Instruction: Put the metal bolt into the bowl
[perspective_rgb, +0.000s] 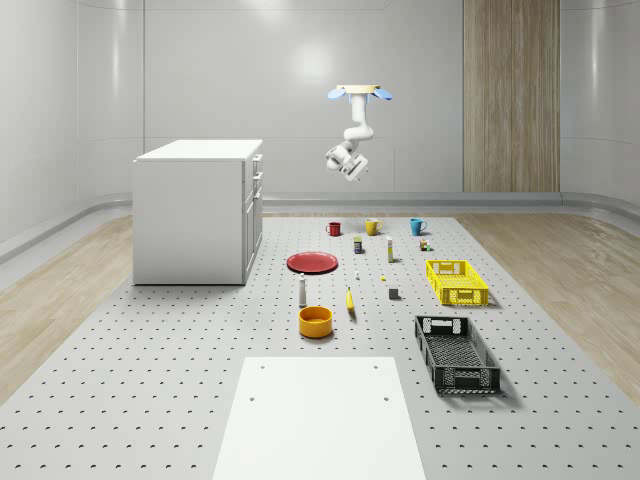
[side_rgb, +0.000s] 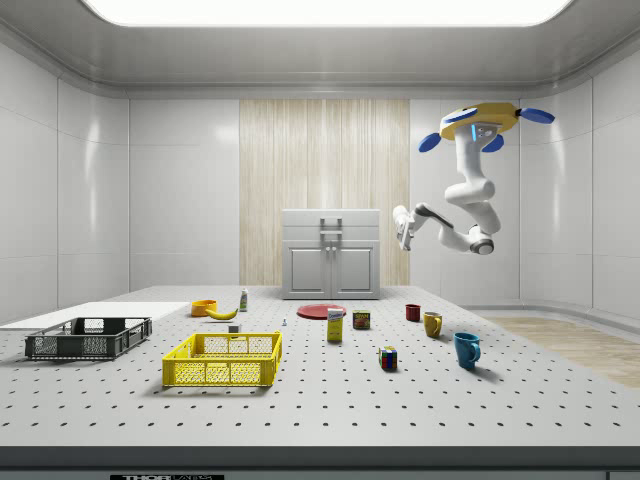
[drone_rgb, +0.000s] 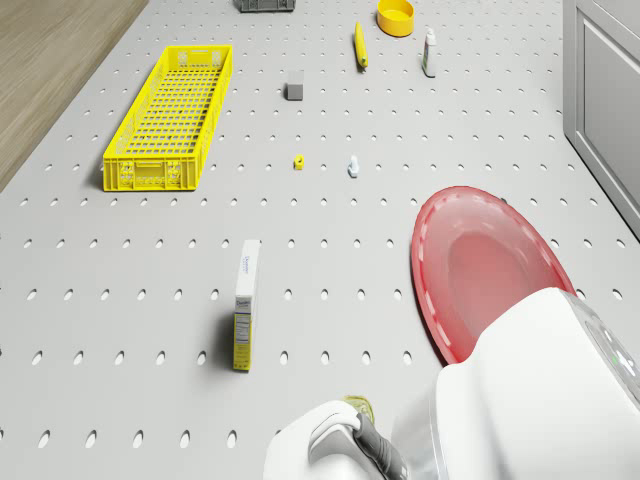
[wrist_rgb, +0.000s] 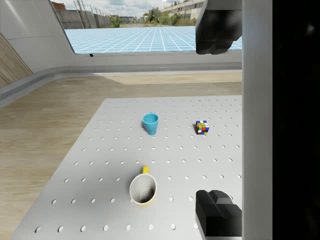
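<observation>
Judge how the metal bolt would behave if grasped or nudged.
The metal bolt looks tiny, so probably rigid and light, yet easy to pinch off-centre. It seems to stand on end on the perforated table, so a nudge would likely tip and roll it.

- The drone (perspective_rgb: 361, 93), a yellow body with blue rotors, hovers high in the air with nothing under it touching.
- The white arm (side_rgb: 468, 190) hangs down from the drone's underside, drops straight, then bends sharply at an elbow and doubles back.
- The gripper (perspective_rgb: 348, 166) sits at the arm's end, well above the floor, aimed sideways and slightly downward.
- In the wrist view, two dark fingers (wrist_rgb: 217, 212) stand wide apart with empty space between them.
</observation>
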